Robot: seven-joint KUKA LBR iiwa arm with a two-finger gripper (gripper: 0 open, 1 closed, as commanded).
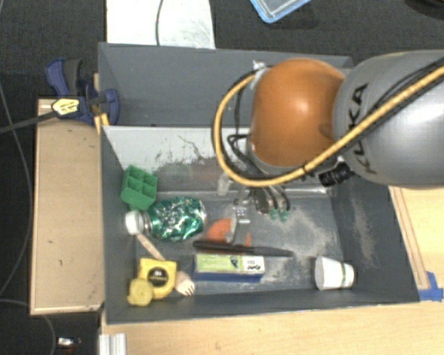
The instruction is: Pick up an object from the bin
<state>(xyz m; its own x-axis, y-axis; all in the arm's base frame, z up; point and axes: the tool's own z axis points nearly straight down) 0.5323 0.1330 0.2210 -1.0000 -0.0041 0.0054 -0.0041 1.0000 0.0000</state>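
The gripper (241,224) hangs low over the middle of the bin (170,87), tucked under the arm's orange cover, and from where I stand I cannot tell whether it is wide or narrow. Its tip is just beside a small orange lump (220,231), which looks to me the likeliest thing to be picked; I see nothing gripped. Towards the bin's near edge lie a black knife (240,250) and, beside that, a white, green and blue box (229,265). To the left, near the lump, is a crumpled green bottle (172,220). To do this well I would centre over the orange lump and come straight down, so the knife and bottle are not caught along with it. A white cup (333,274) lies well apart, towards the near right corner.
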